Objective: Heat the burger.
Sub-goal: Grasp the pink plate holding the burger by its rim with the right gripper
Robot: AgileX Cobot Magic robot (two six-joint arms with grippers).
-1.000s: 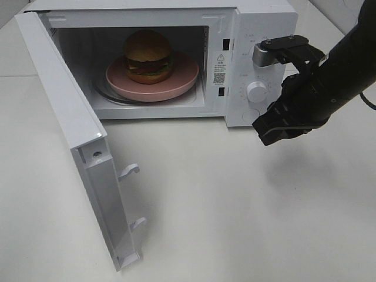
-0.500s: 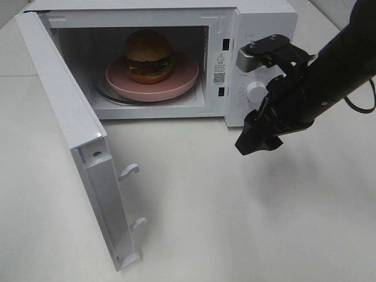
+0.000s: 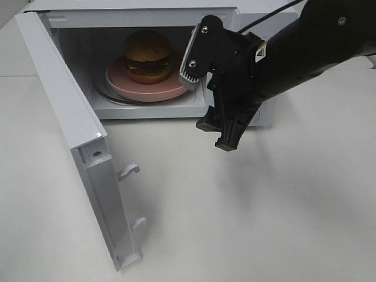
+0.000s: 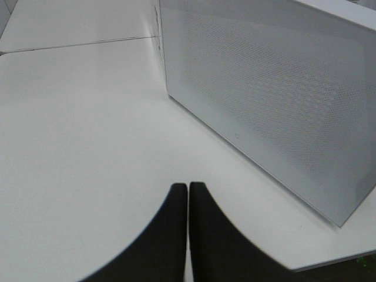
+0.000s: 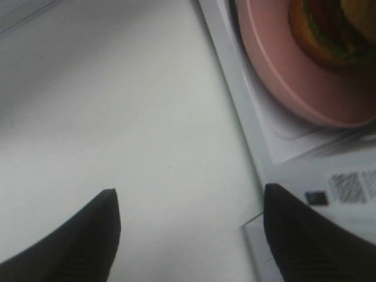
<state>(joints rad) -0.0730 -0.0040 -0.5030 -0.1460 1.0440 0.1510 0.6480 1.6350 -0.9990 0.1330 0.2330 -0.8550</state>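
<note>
The burger (image 3: 147, 56) sits on a round pink plate (image 3: 179, 82) inside the open microwave (image 3: 135, 14). In the exterior high view my right gripper (image 3: 217, 135) hangs over the table just in front of the cavity's right edge, pointing down, and its arm covers the control panel. The right wrist view shows its jaws wide open with nothing between them, and the plate (image 5: 276, 76) and part of the burger (image 5: 335, 29) lie ahead of it. My left gripper (image 4: 188, 202) appears only in its wrist view, shut and empty, over the table beside a white perforated panel (image 4: 276, 100) of the microwave.
The microwave door (image 3: 70, 117) swings far out to the left, its edge with two latch hooks (image 3: 129, 170) reaching toward the table's front. White tabletop (image 3: 247, 217) spreads in front of and to the right of the microwave.
My right arm has swung left from in front of the control knob to the cavity's right front edge. Its jaws have spread wider. The burger, plate and door have not moved.
</note>
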